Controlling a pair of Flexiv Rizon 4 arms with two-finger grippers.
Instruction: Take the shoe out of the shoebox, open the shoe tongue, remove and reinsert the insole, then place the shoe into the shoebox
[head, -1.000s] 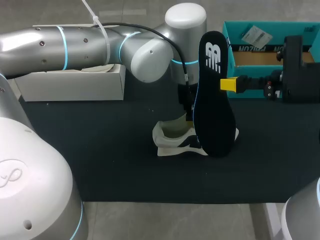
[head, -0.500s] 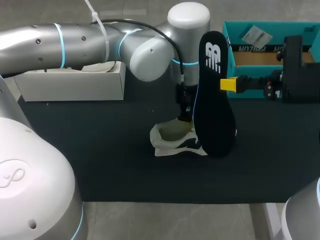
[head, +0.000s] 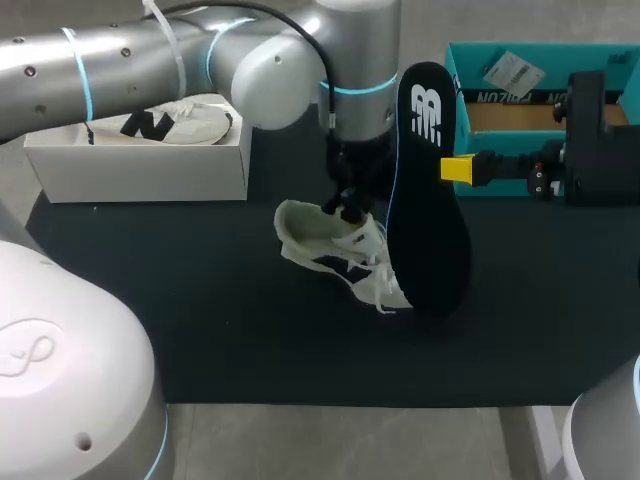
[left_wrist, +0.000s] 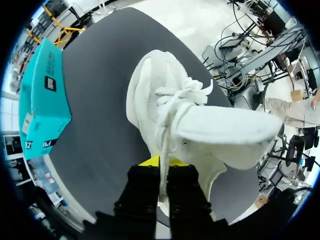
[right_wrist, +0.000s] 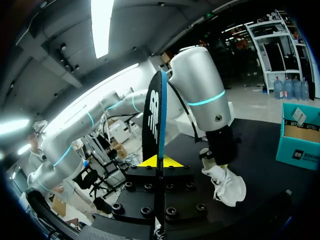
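nearest the robot, the dark mat-covered surface stretches across the front. farther in, near its middle, the white mesh sneaker hangs tilted from the left tool, heel end raised toward the left arm's side and toe end dipping low behind the insole; whether the toe touches the surface cannot be told. in the left wrist view the left tool has its two fingers pinched tight on a thin white strip at the opening of the white mesh sneaker, with loose laces and the toe stretching ahead of it. just beside the shoe, the long black foam insole stands upright on end, white logo at its upper end, its lower end overlapping the shoe's toe. the right tool grips it at mid-height from the right arm's side; in the right wrist view the right tool is clamped on the long black foam insole, seen edge-on between the fingers, with the sneaker hanging beyond. at the far edge, the white cardboard shoebox sits on the left arm's side with a second white sneaker with black markings in it. the open teal cardboard shoebox sits on the right arm's side, behind the right tool.
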